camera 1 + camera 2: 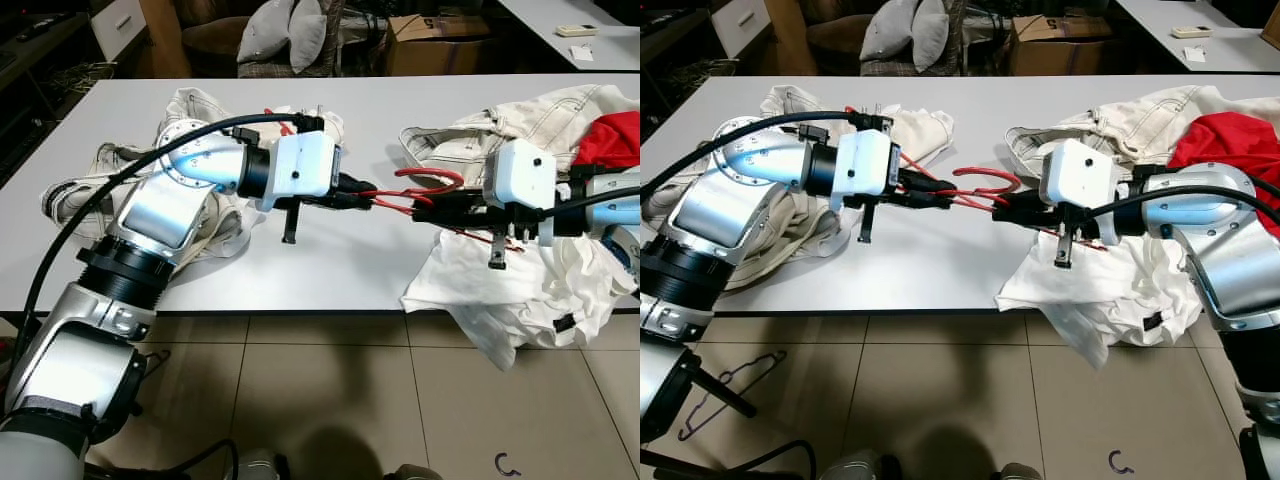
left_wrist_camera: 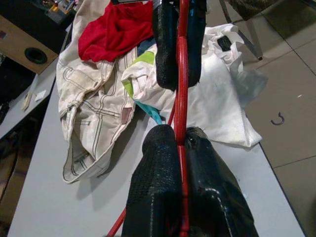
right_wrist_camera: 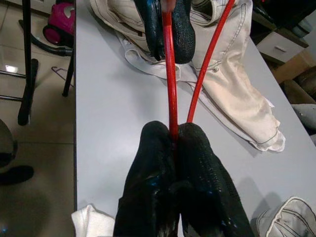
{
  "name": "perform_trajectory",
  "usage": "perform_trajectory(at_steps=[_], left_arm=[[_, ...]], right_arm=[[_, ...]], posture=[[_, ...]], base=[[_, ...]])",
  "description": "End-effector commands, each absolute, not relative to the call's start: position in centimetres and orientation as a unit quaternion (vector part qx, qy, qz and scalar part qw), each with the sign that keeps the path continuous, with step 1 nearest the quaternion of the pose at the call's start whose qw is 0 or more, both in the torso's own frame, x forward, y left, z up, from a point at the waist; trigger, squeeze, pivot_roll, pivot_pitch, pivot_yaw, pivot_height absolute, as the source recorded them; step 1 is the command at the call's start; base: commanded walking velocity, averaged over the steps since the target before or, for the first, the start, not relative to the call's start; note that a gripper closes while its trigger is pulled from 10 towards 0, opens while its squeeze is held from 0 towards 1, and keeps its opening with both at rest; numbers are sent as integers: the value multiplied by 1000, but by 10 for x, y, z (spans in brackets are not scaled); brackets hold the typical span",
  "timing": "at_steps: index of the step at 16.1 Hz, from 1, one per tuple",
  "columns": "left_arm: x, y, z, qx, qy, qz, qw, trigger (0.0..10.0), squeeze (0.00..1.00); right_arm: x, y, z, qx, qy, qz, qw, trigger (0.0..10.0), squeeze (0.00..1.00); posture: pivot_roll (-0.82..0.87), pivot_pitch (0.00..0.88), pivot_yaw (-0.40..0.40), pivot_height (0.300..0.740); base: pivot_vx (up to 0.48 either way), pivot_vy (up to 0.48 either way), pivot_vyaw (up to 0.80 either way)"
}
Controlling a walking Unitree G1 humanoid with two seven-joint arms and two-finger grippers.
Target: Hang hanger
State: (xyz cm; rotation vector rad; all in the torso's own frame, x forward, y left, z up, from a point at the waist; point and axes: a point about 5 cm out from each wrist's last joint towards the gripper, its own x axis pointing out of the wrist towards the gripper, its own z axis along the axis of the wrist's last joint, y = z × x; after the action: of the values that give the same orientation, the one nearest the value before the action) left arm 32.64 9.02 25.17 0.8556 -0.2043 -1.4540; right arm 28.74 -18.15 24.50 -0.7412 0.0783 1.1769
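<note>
A red wire hanger (image 1: 430, 176) hangs just above the white table (image 1: 330, 270), held between both grippers. My left gripper (image 1: 372, 193) is shut on the wire, seen in the left wrist view (image 2: 180, 139). From the other side my right gripper (image 1: 418, 209) is shut on the same wire (image 3: 169, 74), with its fingertips a short way from the left ones. In the right wrist view the right gripper (image 3: 174, 132) pinches one red strand while a second strand runs off beside it.
Cream jeans (image 1: 200, 115) lie heaped at the table's left. More cream jeans (image 1: 540, 115) and a red garment (image 1: 610, 138) lie at the right. A white shirt (image 1: 480, 290) droops over the front edge. A purple hanger (image 1: 730, 385) lies on the tiled floor. A box (image 1: 440, 40) and a chair stand behind.
</note>
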Motion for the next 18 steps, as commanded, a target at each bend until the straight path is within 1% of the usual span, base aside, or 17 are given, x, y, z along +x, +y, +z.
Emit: perform_trajectory(at_steps=[1,6,7,8,9,10,11,12,14,15,16,17,18], left_arm=[[323,85,265,379,-112,-648,651,0,0],[324,88,266,374,-103,-647,656,0,0],[325,88,266,374,-103,-647,657,0,0],[324,87,267,373,-104,-647,656,0,0],[324,86,267,373,-107,-648,656,0,0],[324,86,267,372,-108,-648,655,0,0],[324,85,268,373,-110,-649,654,0,0],[323,85,269,373,-112,-650,652,0,0],[323,84,269,374,-114,-650,651,0,0],[323,84,269,375,-114,-650,651,0,0],[322,84,269,375,-115,-649,651,0,0],[322,84,269,375,-115,-649,652,0,0],[322,84,269,374,-116,-649,652,0,0]], right_arm=[[290,-180,248,-348,35,542,764,0,0],[291,-180,248,-349,31,538,767,0,0],[291,-179,248,-342,27,536,772,10000,0],[290,-177,248,-331,29,543,771,10000,894],[291,-176,247,-333,31,540,772,10000,1000],[291,-176,246,-337,33,537,773,10000,1000],[293,-176,245,-346,33,530,774,10000,863],[294,-177,244,-351,37,523,776,10000,0],[294,-177,243,-351,38,522,777,10000,0],[294,-178,243,-349,41,523,776,8902,0],[294,-178,243,-347,42,524,777,7098,0],[295,-178,243,-345,40,524,778,3176,0],[295,-177,244,-343,37,523,779,1333,0]], posture=[[-161,0,43,740],[-165,0,49,740],[-165,0,49,740],[-165,0,49,740],[-165,0,49,740],[-165,0,49,740],[-165,0,49,740],[-165,0,48,740],[-164,0,46,740],[-164,0,44,740],[-164,0,43,740],[-164,0,42,740],[-163,0,41,740]], base=[[0,0,0],[0,0,0],[0,0,0],[0,0,0],[0,0,0],[0,0,0],[0,0,0],[0,0,0],[0,0,0],[0,0,0],[0,0,0],[0,0,0],[0,0,0]])
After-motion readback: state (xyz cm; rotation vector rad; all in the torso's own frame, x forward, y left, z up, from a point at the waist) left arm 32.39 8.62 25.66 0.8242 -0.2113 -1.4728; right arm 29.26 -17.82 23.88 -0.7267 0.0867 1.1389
